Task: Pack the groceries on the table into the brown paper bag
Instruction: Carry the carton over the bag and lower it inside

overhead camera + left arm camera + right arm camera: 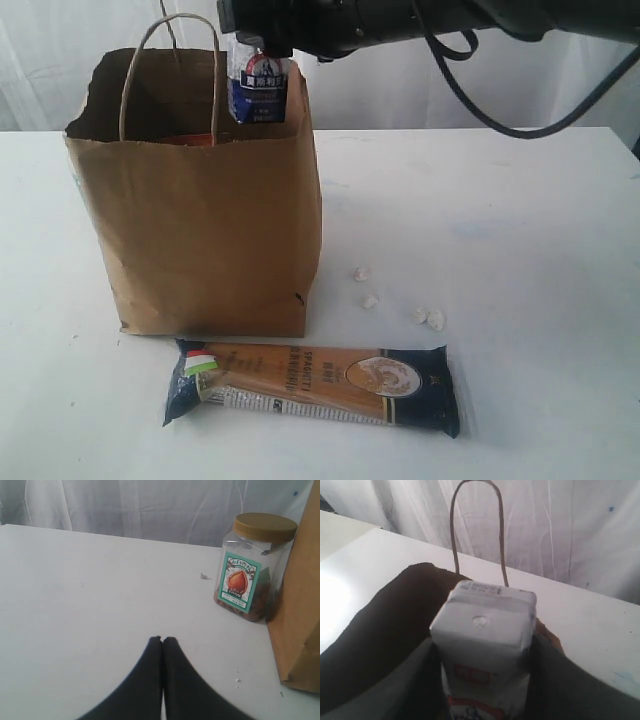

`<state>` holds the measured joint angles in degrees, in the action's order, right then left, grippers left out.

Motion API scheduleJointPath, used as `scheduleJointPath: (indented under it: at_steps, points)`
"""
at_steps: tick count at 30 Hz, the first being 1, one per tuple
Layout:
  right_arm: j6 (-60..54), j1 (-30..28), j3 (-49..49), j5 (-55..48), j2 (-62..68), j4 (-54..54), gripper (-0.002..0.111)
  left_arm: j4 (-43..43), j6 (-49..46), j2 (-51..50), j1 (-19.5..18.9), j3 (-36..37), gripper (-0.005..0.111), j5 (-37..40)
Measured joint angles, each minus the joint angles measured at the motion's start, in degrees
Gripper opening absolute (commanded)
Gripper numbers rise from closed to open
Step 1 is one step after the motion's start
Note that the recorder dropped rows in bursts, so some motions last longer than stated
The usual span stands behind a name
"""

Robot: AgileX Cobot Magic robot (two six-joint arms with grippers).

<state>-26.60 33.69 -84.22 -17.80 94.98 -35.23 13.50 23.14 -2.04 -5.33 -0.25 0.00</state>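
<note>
A white fabric curtain point(150, 505) with soft vertical folds hangs beyond the left tool point(162, 639), behind the far edge of the flat white smudged counter point(520, 230); the light is bright and even.

Brown paper bag point(200, 240) is open on top, but the small white-blue carton point(258, 88) hangs at its right rim, with the loop handle point(215, 80) upright beside it. The spaghetti pack point(315, 385) lies across the bag's front, and small white lumps point(365, 285) sit to its right. I see open table point(520, 230) beyond them. The gold-lidded nut jar point(252, 567) stands just beside a bag wall.

This looks like a robot test room: a big plain white table point(520, 230), white curtains point(150, 505) hanging along the back, and a black robot arm point(400, 25) with a loose cable point(500, 125).
</note>
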Motion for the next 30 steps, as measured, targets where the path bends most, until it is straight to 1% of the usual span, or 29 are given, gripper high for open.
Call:
scheduleJointPath:
  at_steps: [3, 8, 11, 18, 27, 30]
  points:
    - [0.0, 0.0, 0.0, -1.0, 0.0, 0.0, 0.030, 0.0, 0.0, 0.0, 0.0, 0.0, 0.000, 0.0]
    - [0.0, 0.0, 0.0, -3.3, 0.0, 3.4, 0.030, 0.0, 0.0, 0.0, 0.0, 0.0, 0.000, 0.0]
    - [0.0, 0.0, 0.0, -4.7, 0.0, 4.9, 0.033, 0.0, 0.0, 0.0, 0.0, 0.0, 0.000, 0.0]
    - [0.0, 0.0, 0.0, -5.6, 0.1, 6.4, 0.050, 0.0, 0.0, 0.0, 0.0, 0.0, 0.000, 0.0]
    - [0.0, 0.0, 0.0, -6.5, 0.1, 10.1, 0.051, 0.0, 0.0, 0.0, 0.0, 0.0, 0.000, 0.0]
    - [0.0, 0.0, 0.0, -6.9, 0.1, 10.3, 0.057, 0.0, 0.0, 0.0, 0.0, 0.0, 0.000, 0.0]
